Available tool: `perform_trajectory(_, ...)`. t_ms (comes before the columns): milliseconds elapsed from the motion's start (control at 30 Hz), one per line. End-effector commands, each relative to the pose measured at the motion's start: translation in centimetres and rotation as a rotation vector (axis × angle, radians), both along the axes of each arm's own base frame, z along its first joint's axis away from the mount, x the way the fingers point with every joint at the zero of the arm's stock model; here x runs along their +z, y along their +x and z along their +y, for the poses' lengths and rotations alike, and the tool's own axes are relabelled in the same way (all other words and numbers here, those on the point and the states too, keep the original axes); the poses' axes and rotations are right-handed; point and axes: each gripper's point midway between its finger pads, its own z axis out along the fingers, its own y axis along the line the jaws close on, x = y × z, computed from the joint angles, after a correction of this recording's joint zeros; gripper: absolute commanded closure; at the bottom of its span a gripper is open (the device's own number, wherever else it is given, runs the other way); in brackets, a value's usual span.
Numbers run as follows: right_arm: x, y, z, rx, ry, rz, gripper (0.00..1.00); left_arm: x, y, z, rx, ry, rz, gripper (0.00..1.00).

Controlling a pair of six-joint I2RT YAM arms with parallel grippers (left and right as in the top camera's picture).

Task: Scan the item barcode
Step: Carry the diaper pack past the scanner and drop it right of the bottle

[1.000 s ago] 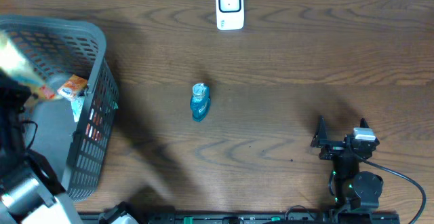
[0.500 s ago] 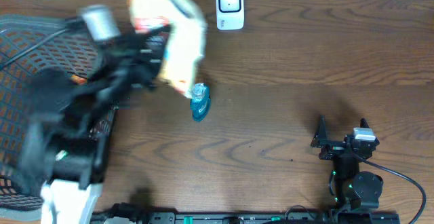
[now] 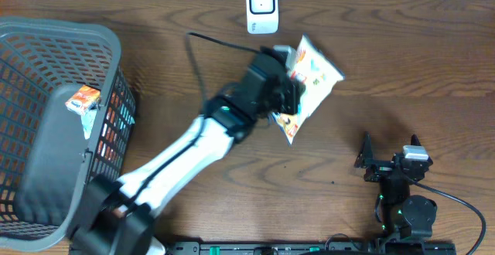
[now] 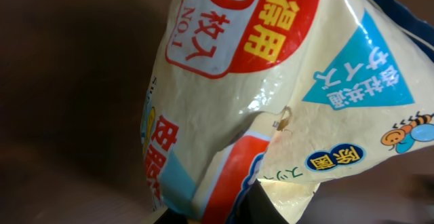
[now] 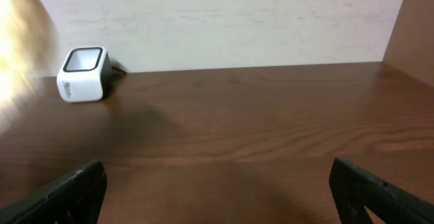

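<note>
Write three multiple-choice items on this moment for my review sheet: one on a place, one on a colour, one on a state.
1. Where does the scanner stand on the table?
A. At the far edge, top centre of the overhead view
B. At the near edge
C. At the right edge

2. What colour is the mesh basket?
A. Blue
B. Grey
C. White

3. What state is the left claw in?
A. Open above bare wood
B. Shut on the bag of wipes
C. Shut on nothing

Answers:
1 A: the overhead view shows the white unit at the top centre.
2 B: its walls and rim are grey.
3 B: the bag sits at the arm's tip overhead and fills the left wrist view.
</note>
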Motion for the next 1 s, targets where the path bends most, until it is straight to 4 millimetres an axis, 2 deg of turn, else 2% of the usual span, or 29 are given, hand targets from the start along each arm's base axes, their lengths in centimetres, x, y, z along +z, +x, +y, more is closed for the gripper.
perform_trajectory(0,0.0,0.0,0.0,-0.001,0.006,0.0,0.01,-3.1,0.9,0.4,0.041,0.206,-0.1,0.92)
perform_trajectory(67,0.0,0.0,0.0,-0.001,0.006,0.0,0.01,-6.1,0.3,0.6,0.042,0.304,-0.071,0.92)
perform_trajectory(167,0.0,0.0,0.0,-0.001,0.006,0.0,0.01,-8.9,-0.8,0.6,0.017,0.367,-0.022,0.92)
perform_trajectory(267,0.0,0.0,0.0,-0.001,0.006,0.0,0.01,-9.7,-1.4,0.3,0.0,0.385,-0.008,0.91)
perform_trajectory(333,0.0,0.0,0.0,-0.001,0.006,0.0,0.01,-9.1,-1.5,0.1,-0.003,0.375,-0.019,0.56)
perform_trajectory(400,0.0,0.0,0.0,-0.001,0.006,0.0,0.01,-7.7,-1.3,-0.1,0.001,0.355,-0.036,0.25)
perform_trajectory(433,0.0,0.0,0.0,-0.001,0.006,0.0,0.01,-6.5,-1.2,-0.2,0.002,0.343,-0.049,0.12)
perform_trajectory(500,0.0,0.0,0.0,-0.001,0.006,0.0,0.01,-3.5,-1.0,-0.5,-0.007,0.325,-0.087,0.02)
perform_trajectory(633,0.0,0.0,0.0,-0.001,0.006,0.0,0.01,5.2,-0.6,-0.9,-0.039,0.282,-0.208,0.0)
perform_trajectory(733,0.0,0.0,0.0,-0.001,0.006,0.0,0.01,12.8,-0.5,0.1,-0.06,0.274,-0.345,0.0)
perform_trajectory(833,0.0,0.0,0.0,-0.001,0.006,0.0,0.01,18.8,0.4,4.0,0.03,0.322,-0.449,0.0)
perform_trajectory(900,0.0,0.0,0.0,-0.001,0.006,0.0,0.01,21.3,1.1,7.6,0.128,0.379,-0.48,0.0)
perform_trajectory(933,0.0,0.0,0.0,-0.001,0.006,0.0,0.01,22.5,1.8,10.7,0.218,0.423,-0.485,0.0)
perform_trajectory(967,0.0,0.0,0.0,-0.001,0.006,0.0,0.01,23.0,2.0,12.5,0.269,0.447,-0.484,0.0)
